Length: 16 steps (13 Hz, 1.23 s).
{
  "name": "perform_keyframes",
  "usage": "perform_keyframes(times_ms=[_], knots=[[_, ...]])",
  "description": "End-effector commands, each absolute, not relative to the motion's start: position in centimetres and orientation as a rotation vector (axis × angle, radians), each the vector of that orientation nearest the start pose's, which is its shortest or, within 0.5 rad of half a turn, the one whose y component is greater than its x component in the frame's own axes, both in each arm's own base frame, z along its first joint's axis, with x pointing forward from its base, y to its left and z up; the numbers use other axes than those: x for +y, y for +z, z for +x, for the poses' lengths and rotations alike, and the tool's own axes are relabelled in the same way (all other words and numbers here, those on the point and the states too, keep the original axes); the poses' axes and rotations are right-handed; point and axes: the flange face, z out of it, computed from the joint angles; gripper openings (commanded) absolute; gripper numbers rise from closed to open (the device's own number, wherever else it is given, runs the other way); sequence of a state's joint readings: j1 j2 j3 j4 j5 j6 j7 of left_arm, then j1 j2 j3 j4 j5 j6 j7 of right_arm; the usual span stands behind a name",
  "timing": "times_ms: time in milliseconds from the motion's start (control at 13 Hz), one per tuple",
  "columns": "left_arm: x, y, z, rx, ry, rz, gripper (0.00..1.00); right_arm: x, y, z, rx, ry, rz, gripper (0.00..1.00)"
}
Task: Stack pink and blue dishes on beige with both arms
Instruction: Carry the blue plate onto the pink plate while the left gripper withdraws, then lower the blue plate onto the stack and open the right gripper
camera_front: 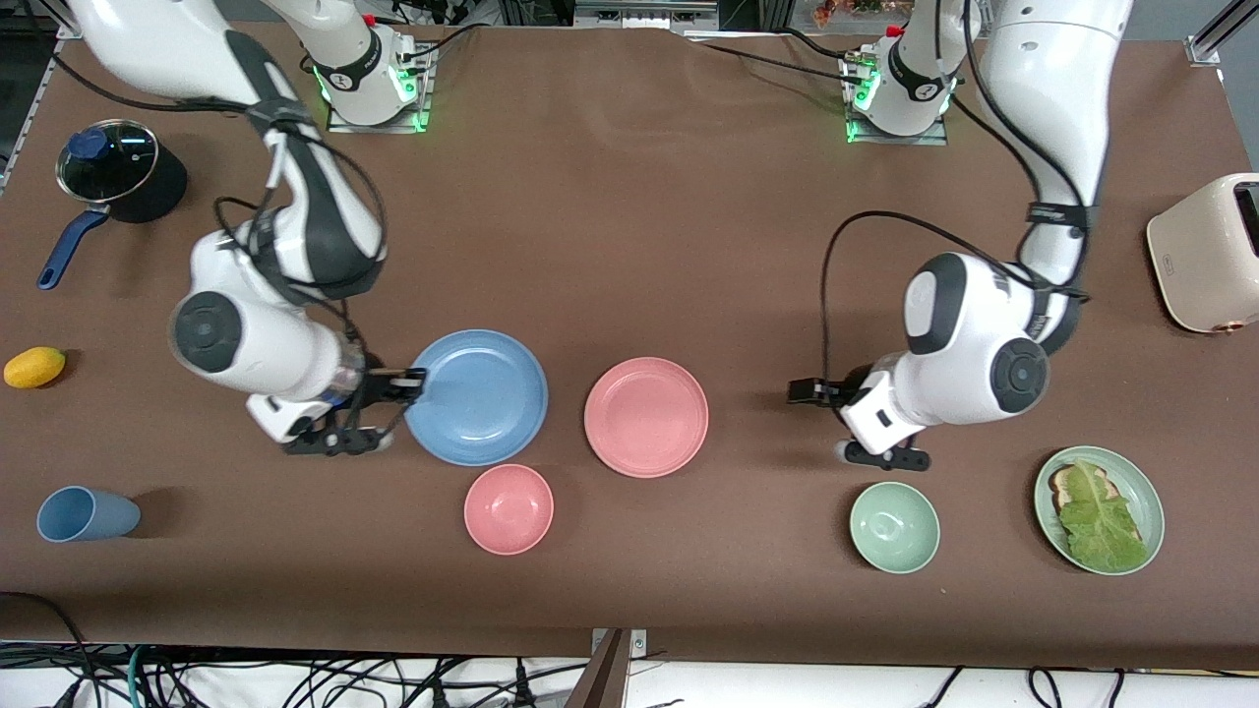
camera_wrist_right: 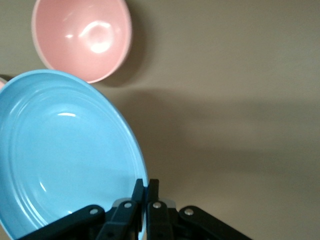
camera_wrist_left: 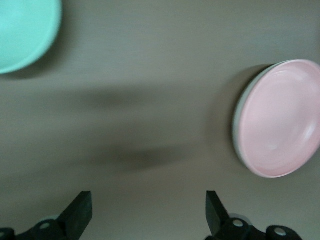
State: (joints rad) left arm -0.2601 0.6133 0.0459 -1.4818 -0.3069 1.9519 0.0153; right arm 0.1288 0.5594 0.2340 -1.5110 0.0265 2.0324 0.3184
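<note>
Front view, right gripper [camera_front: 411, 380]: my fingers pinch the blue plate [camera_front: 479, 396] at its rim.
Left gripper [camera_front: 809, 392]: my fingers spread, well apart from the pink plate [camera_front: 646, 417].

The blue plate [camera_front: 476, 396] has a smooth, matte-looking finish with faint concentric rings and a soft sheen in the right wrist view. Just beside it, nearer the front camera, the pink bowl [camera_front: 509, 508] is glossier, showing bright highlights inside. The pink plate [camera_front: 646, 417], also beside the blue plate, looks smooth and matte, like plastic. The table [camera_front: 629, 197] is a dull brown, cloth-like surface without shine.
</note>
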Motion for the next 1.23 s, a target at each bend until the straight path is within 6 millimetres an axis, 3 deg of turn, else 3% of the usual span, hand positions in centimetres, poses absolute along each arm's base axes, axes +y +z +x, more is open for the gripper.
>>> perform_keyframes(times_ms=[0, 77, 231, 385, 615, 769, 1154], knots=[[-14.0, 32.8, 67.9, 0.242, 0.298, -3.232, 1.00, 27.9, 33.8, 65.1, 0.151, 0.074, -2.990, 0.00], [-12.7, 33.8, 68.0, 0.237, 0.287, -3.214, 1.00, 29.7, 33.3, 64.7, 0.195, 0.062, -2.982, 0.00], [-10.9, 35.9, 68.4, 0.407, 0.260, -3.107, 1.00, 33.6, 31.8, 63.5, 0.270, 0.027, -2.968, 0.00], [-7.9, 36.6, 68.4, 0.413, 0.298, -3.120, 1.00, 37.2, 30.0, 62.2, 0.348, -0.027, -2.967, 0.00], [-7.4, 41.8, 68.3, 0.396, 0.349, -3.121, 1.00, 41.7, 28.5, 61.1, 0.450, -0.068, -2.943, 0.00], [-5.4, 47.9, 66.8, 0.355, 0.307, -3.157, 1.00, 43.5, 27.7, 60.7, 0.509, -0.075, -2.933, 0.00], [-2.4, 55.5, 64.1, 0.297, 0.183, -3.176, 1.00, 44.9, 25.8, 61.6, 0.552, -0.103, -2.929, 0.00]])
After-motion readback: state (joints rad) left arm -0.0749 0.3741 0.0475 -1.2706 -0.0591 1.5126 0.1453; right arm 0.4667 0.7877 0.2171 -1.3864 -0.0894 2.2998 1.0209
